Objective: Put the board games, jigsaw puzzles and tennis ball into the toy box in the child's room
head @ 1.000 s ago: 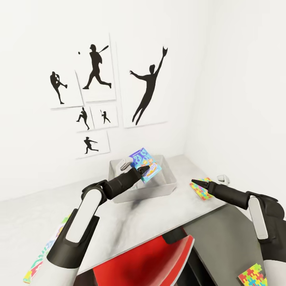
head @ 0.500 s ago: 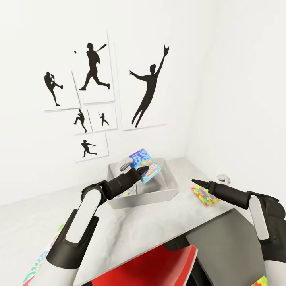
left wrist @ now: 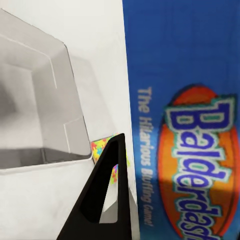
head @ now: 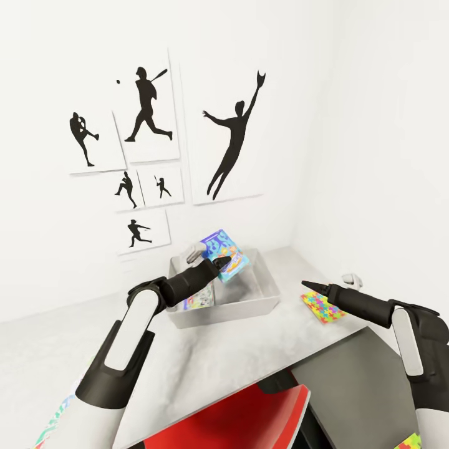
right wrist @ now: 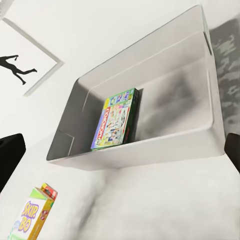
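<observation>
On the smooth grey table (head: pixel 249 349), the left claw (head: pixel 218 265) clamps a flat blue board game (head: pixel 223 249) over the toy box (head: pixel 262 299).

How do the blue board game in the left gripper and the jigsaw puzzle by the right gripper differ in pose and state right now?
The blue board game is held by the left gripper above the toy box, tilted on edge; the jigsaw puzzle lies flat on the table, ungripped, beside the right gripper. The game is a lettered box with some thickness; the puzzle is a thin square of many-coloured pieces. Both are brightly coloured toys, and neither rests inside the box yet.
</observation>
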